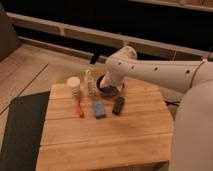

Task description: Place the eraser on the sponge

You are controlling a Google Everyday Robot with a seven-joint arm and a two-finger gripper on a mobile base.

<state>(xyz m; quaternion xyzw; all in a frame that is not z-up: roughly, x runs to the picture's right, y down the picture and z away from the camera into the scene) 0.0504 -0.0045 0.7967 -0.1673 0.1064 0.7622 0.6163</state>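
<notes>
arm (160,72): extended from right (bent sharply downward) | gripper (108,89): at its low end, pointing down
</notes>
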